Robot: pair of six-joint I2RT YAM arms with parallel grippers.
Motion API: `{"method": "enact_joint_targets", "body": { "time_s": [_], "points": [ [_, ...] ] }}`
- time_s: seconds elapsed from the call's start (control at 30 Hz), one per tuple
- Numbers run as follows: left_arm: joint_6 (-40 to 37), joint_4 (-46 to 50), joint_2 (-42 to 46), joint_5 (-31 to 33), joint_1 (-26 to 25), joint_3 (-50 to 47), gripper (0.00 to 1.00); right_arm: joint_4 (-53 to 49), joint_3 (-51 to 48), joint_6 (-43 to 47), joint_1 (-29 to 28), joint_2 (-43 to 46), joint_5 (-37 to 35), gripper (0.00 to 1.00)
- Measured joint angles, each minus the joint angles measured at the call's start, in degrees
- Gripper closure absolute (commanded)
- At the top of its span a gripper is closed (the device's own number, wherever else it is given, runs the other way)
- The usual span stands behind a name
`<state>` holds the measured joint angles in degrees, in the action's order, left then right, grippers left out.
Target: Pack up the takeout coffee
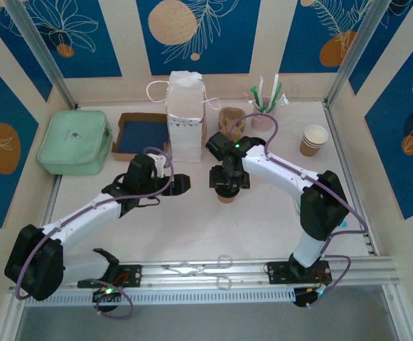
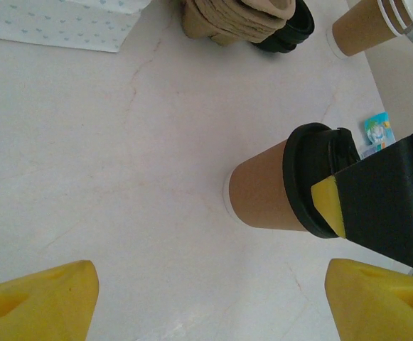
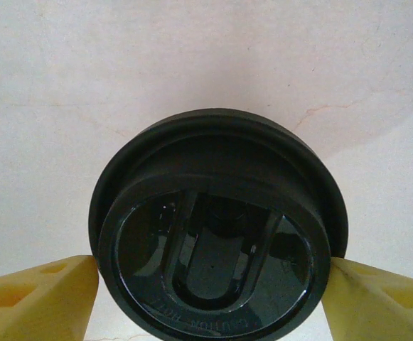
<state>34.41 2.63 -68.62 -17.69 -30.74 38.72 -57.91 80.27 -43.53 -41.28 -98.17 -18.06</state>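
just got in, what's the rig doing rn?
Right tool sits over the takeout coffee, fingers flanking its black lid; it isn't clamped yet. The cup stands upright on the table. Left tool hangs open beside it, empty. The white paper bag stands behind, coffee not yet in it.

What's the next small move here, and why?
Probably close the right pincer on the cup's lid: it is open and its pads already flank the lid, while the left pincer is still off to the side.
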Motion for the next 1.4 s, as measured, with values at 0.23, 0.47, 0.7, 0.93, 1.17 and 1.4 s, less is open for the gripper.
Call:
{"method": "enact_joint_targets", "body": {
  "time_s": [0.23,0.47,0.7,0.93,1.17,1.4],
  "points": [
    [0.00,-0.02,-0.02,0.00,0.22,-0.02,0.17,-0.02,0.00,0.02,0.00,-0.74,-0.26,0.21],
    [0.00,-0.04,-0.02,0.00,0.26,-0.26,0.17,0.02,0.00,0.02,-0.02,-0.74,-0.61,0.24],
    [-0.02,-0.17,-0.02,0.00,0.26,-1.05,0.17,0.17,-0.13,0.02,-0.02,-0.74,-1.03,0.26],
    [0.00,-0.35,-0.02,0.00,0.26,-1.53,0.17,0.61,-0.57,0.02,-0.02,-0.74,-1.27,0.25],
    [-0.02,-0.42,0.44,0.20,0.26,-2.14,0.17,0.94,-0.92,0.02,0.04,-0.59,-1.29,0.29],
    [-0.02,-0.39,2.10,0.44,0.26,-2.58,0.17,2.82,-2.91,0.09,2.93,1.27,-1.40,0.32]
  ]
}}
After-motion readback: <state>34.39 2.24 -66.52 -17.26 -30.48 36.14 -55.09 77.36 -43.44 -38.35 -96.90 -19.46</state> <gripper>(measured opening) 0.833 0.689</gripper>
